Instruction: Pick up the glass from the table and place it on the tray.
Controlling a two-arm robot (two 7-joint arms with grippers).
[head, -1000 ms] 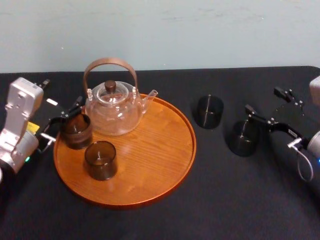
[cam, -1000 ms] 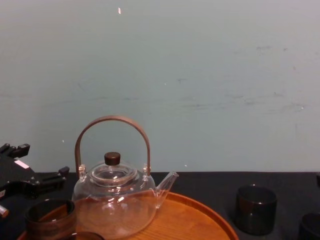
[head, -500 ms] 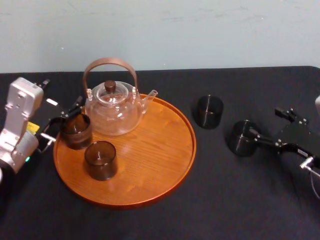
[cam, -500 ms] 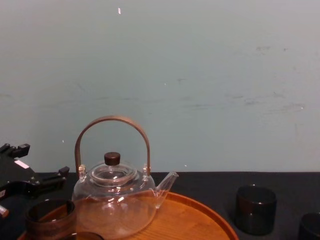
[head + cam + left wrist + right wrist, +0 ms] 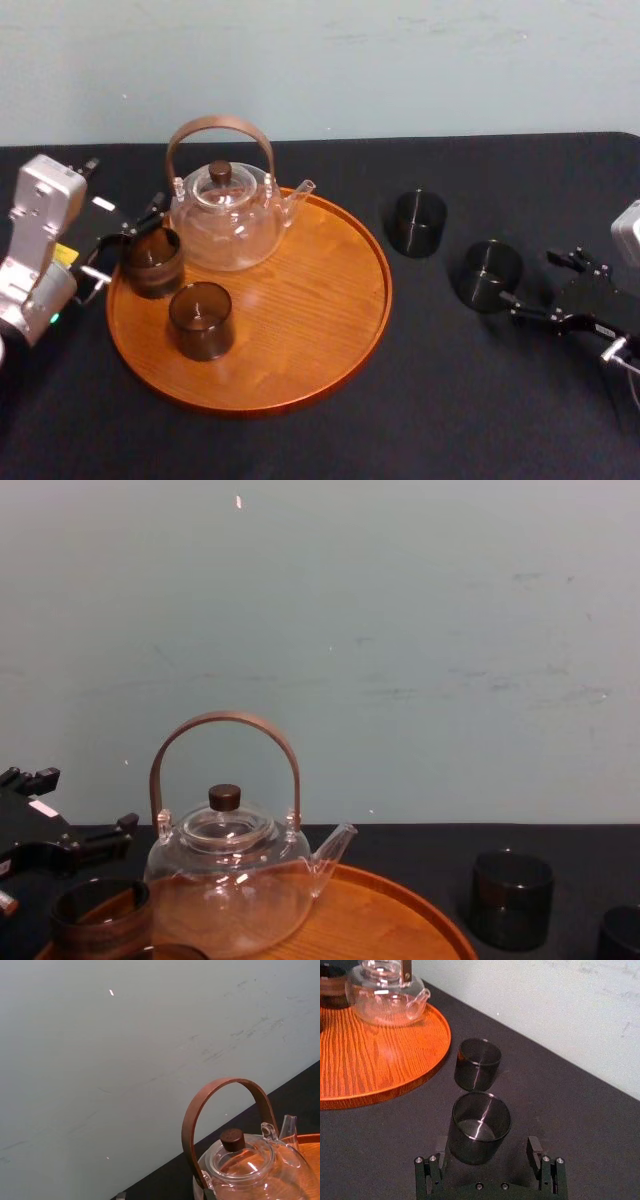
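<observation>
So the thing that changed: the right gripper [image 5: 527, 278] was up over the glass [image 5: 491, 275] a second ago, and now it has dropped and backed off toward us. It sits low at the near right of the table [image 5: 450, 400]. In the right wrist view its fingers [image 5: 534, 1147] are spread wide, with the glass standing upright just ahead of them and lined up with the gap. We don't see either finger touching it, so nothing is being pinched.

We read that as a reset for a side grab rather than giving up. The glass hasn't budged, so the pick is not done yet. The next move would be to push forward until the glass is between the fingers, then squeeze.

A bit farther back there's a second glass [image 5: 417, 222], also on the table and near the first one. We'd watch that the outer finger doesn't clip it.

The tray [image 5: 330, 330] is well to the left, with two glasses [image 5: 201, 320] and a teapot [image 5: 225, 215] on it. The right half is bare, so there's plenty of room to land.

The left gripper [image 5: 128, 240] hasn't moved. It's parked at the tray's far left edge, fingers apart, right beside one of those glasses.
</observation>
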